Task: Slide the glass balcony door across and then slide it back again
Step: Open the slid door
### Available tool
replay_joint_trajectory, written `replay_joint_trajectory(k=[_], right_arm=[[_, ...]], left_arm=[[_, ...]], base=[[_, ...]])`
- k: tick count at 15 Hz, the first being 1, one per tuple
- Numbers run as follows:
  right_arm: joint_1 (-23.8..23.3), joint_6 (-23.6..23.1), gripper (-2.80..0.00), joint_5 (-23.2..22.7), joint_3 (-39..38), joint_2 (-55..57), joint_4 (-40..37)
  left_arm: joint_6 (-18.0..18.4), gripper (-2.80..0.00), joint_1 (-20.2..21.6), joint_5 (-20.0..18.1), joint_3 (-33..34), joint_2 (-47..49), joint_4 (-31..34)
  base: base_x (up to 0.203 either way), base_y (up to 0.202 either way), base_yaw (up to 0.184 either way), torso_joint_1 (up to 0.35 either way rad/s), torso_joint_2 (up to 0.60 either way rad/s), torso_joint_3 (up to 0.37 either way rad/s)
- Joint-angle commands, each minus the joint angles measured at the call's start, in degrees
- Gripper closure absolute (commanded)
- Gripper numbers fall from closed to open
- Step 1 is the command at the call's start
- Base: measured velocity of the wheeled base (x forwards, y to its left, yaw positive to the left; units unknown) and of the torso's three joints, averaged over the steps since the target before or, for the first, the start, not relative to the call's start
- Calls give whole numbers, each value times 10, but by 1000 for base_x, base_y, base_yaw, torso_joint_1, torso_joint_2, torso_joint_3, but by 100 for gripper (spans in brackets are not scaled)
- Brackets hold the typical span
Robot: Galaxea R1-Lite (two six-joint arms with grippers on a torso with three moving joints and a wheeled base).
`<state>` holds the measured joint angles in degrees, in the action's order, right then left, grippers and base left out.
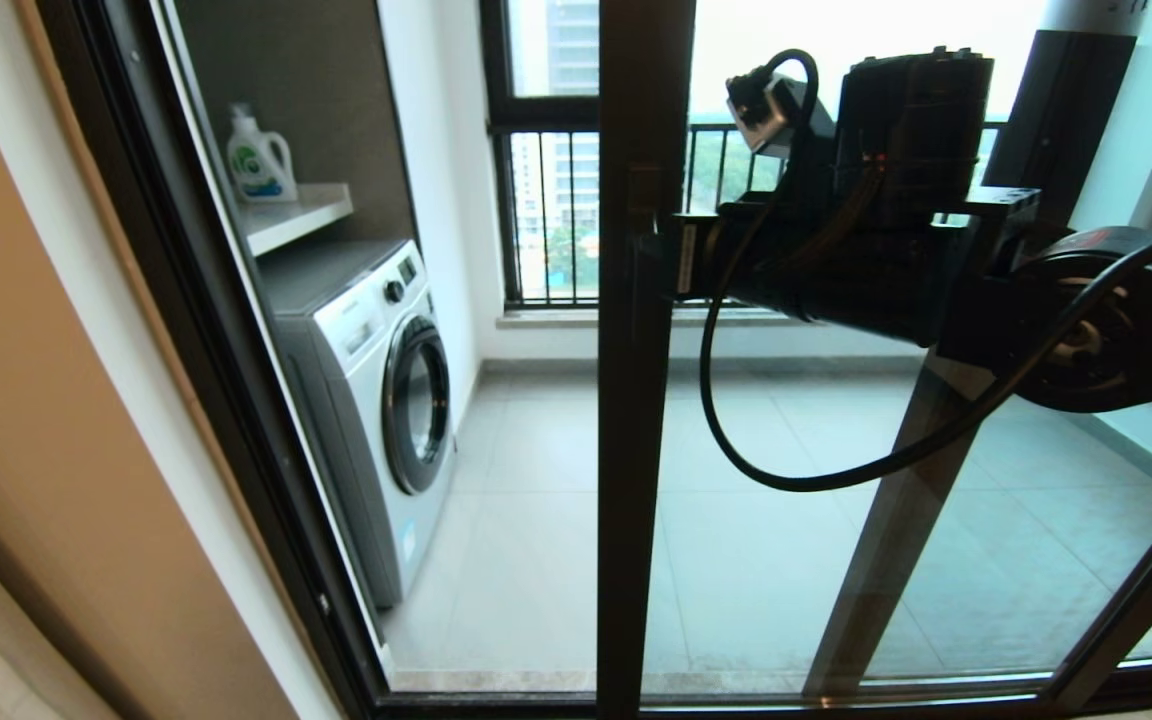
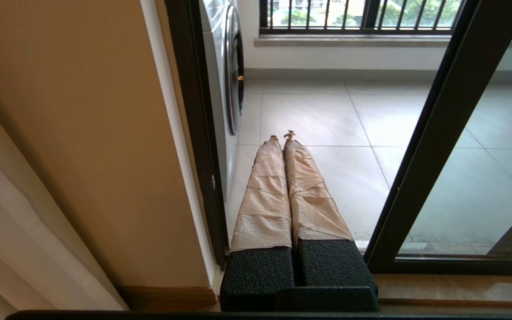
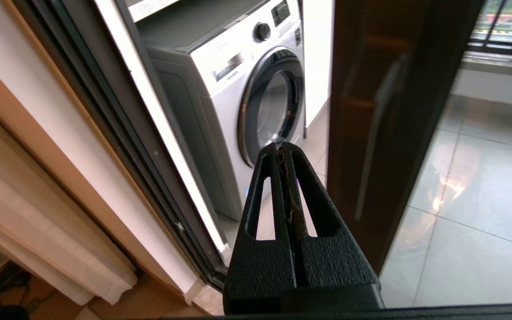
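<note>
Head view shows the glass balcony door standing partly slid, its dark edge upright running top to bottom near the middle, with an open gap on its left side through which the washing machine and a detergent bottle on a shelf are seen. The right arm reaches across; its right hand has the two fingers pressed together, holding nothing, just beside the upright on the open-gap side, and whether it touches the frame I cannot tell. No bar pull handle shows along that upright, close to the fingertips. I judge the door heavy and stiff, a full-height pane in metal that rolls on a floor track, so it should answer a steady sideways push rather than a grip. The glass is fragile and slick, so the frame edge is the place to bear on, not the pane. The left hand, fingers closed and wrapped in beige tape, hangs low near the door jamb, idle. Counted: one sliding door, one second dark-framed panel behind it, one washing machine, one bottle, two hands.
</note>
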<state>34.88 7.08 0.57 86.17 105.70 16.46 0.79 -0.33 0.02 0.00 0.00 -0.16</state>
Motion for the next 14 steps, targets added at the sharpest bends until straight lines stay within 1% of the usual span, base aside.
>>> replay_joint_trajectory(k=[1,5,11,13,14], right_arm=[[4,0,0,0,49,56,1],[4,2,0,1,138,125,-20],[-4,2,0,12,221,181,-25],[-16,1,0,13,252,192,-43],[-22,1,0,13,253,193,-47]], left_arm=[[0,0,0,1,0,1,0],[0,0,0,0,0,1,0],[0,0,0,0,0,1,0],[0,0,0,0,0,1,0],[0,0,0,1,0,1,0]], base=[[0,0,0,0,0,0],[0,0,0,0,0,0],[0,0,0,0,0,0],[0,0,0,0,0,0],[0,0,0,0,0,0]])
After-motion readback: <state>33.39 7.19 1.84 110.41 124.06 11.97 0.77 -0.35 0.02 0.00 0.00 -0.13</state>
